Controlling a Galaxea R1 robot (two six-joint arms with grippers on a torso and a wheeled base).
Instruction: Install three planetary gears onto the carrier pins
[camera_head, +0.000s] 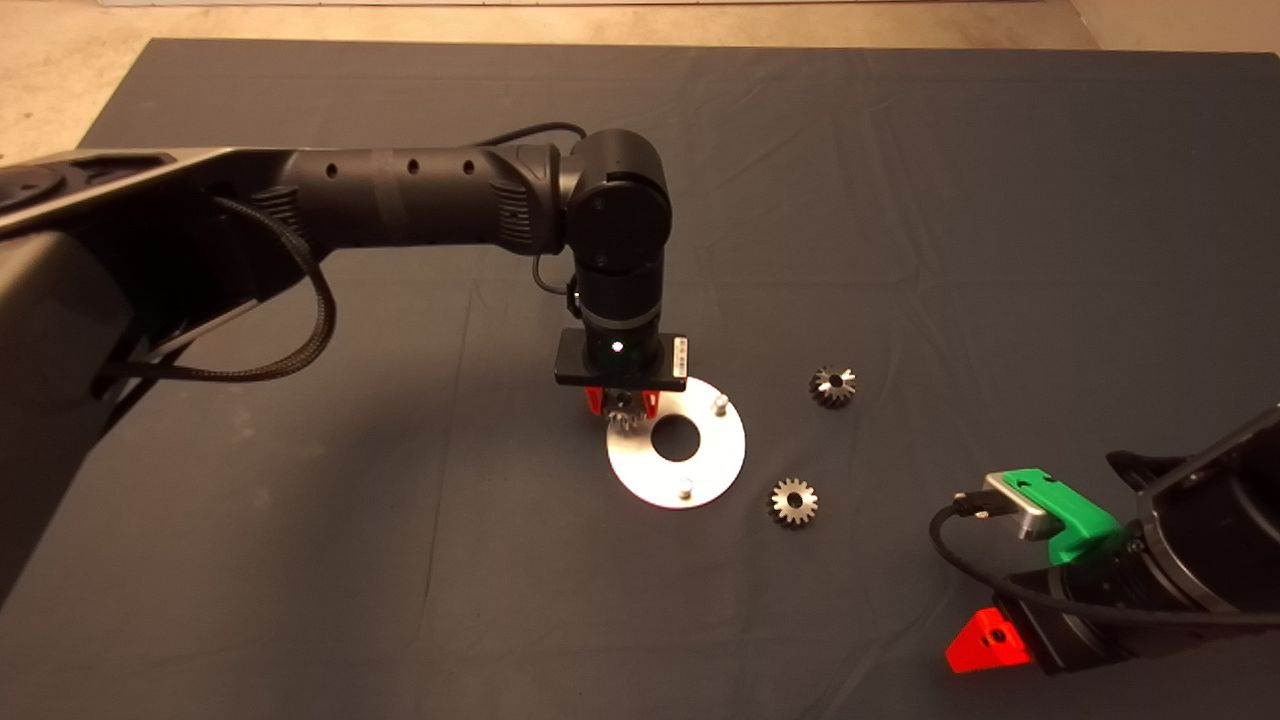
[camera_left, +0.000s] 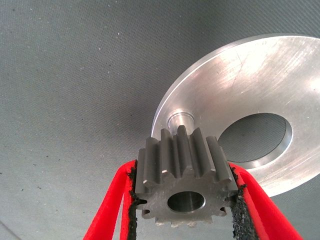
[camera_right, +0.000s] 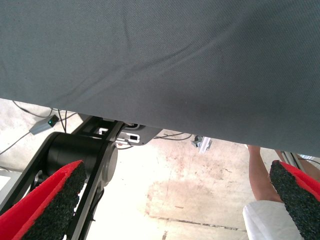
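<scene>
Left gripper (camera_head: 622, 402), frame centre: fingers pinching one toothed steel gear (camera_left: 186, 176) above the nearest pin (camera_left: 179, 120). Advice: centre bore over pin, lower squarely. Disc (camera_head: 722, 455): flat, brushed, round, central hole; two pins bare. Two gears (camera_head: 793, 501) loose on cloth worktop (camera_head: 300, 550), right of disc. Right gripper (camera_right: 165, 200), lower right: parked, fingers spread.

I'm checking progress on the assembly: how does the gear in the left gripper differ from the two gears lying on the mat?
The held gear is clamped in the left gripper, lifted over the white disc beside a pin. The far gear and near gear lie loose on the mat, off the disc. All three are small grey toothed gears with centre holes.
</scene>
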